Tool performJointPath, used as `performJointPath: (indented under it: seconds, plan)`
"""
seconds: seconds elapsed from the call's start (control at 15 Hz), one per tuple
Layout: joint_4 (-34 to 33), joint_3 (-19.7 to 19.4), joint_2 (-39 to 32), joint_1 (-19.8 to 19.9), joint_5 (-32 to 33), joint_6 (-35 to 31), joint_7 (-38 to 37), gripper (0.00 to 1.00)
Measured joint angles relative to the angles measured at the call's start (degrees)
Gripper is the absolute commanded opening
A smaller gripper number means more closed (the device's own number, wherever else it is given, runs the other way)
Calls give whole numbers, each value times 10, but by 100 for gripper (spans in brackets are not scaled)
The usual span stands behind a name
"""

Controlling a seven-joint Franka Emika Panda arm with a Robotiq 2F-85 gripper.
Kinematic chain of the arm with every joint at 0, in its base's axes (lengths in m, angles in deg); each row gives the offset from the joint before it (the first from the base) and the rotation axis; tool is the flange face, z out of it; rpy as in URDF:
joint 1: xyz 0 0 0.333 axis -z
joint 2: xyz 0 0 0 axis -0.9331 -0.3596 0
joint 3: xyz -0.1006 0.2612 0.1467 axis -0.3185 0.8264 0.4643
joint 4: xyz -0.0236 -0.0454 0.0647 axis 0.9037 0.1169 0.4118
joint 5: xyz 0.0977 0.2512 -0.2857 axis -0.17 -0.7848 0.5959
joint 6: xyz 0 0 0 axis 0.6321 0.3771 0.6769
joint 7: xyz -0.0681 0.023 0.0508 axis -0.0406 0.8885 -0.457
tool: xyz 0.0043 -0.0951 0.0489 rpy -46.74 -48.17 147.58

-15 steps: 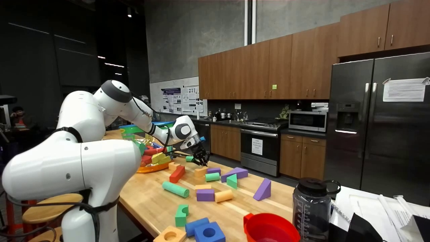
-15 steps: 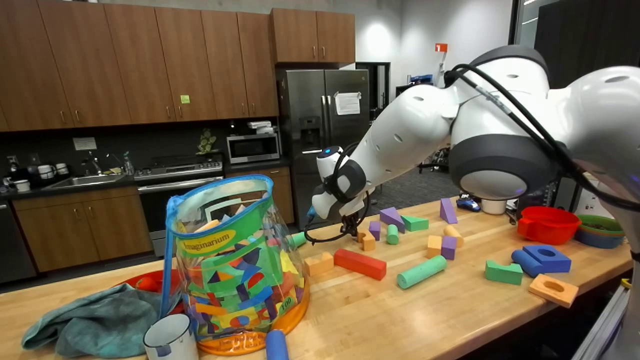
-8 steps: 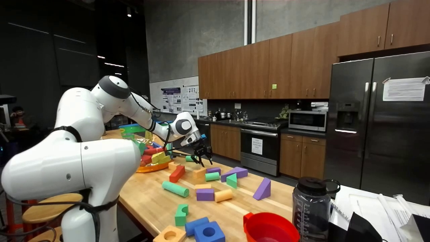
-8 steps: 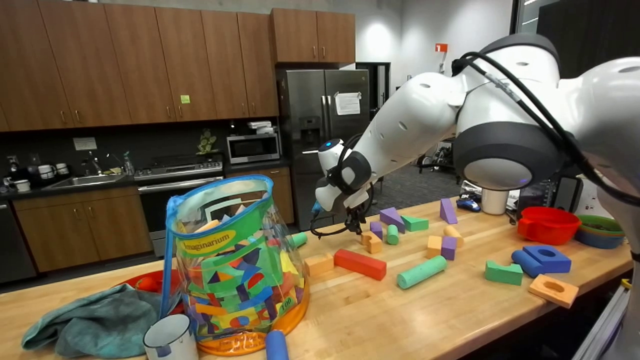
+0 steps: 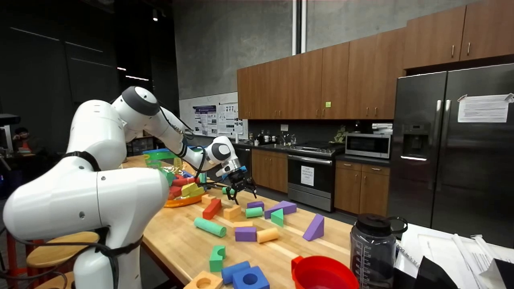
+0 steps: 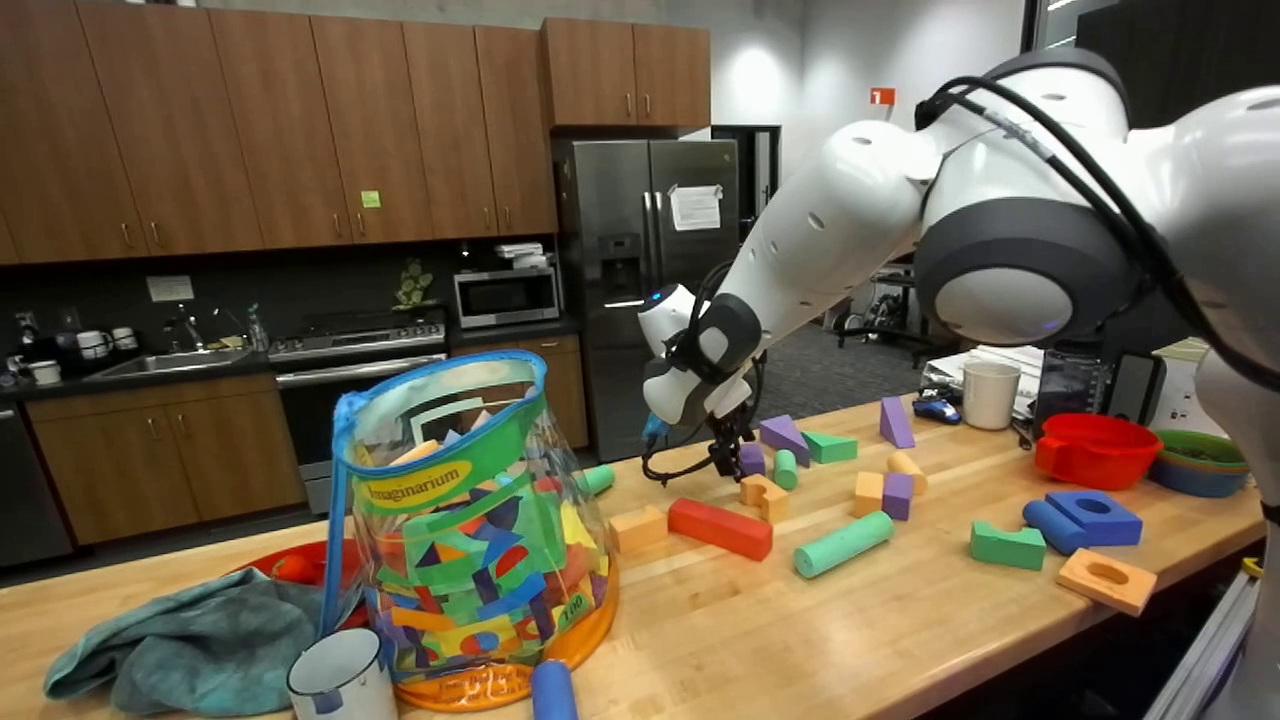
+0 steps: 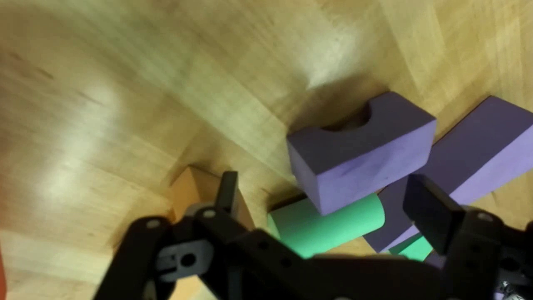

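Fingers spread well apart, the gripper hung over a wooden table. Below it in the wrist view, a notched purple block lay just beside a green cylinder, with a purple wedge close by. An orange block, partly hidden behind one finger, sat to one side. In both exterior views, a red bar lay near the orange block, and a clear bag of colorful pieces stood on the same table.
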Motion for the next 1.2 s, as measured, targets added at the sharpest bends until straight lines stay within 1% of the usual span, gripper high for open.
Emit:
performJointPath:
  seconds: [0.07, 0.47, 0.6, 0.73, 0.93, 1.2]
  plan:
    - [2, 6, 5, 2, 3, 9, 3, 100]
    - [8, -1, 20, -5, -6, 54, 6, 100]
    - [17, -8, 43, -15, -15, 73, 9, 100]
    - [29, -5, 81, -20, -9, 87, 7, 100]
    - [50, -19, 126, -38, -19, 116, 8, 100]
    - [77, -24, 147, -42, -61, 115, 6, 100]
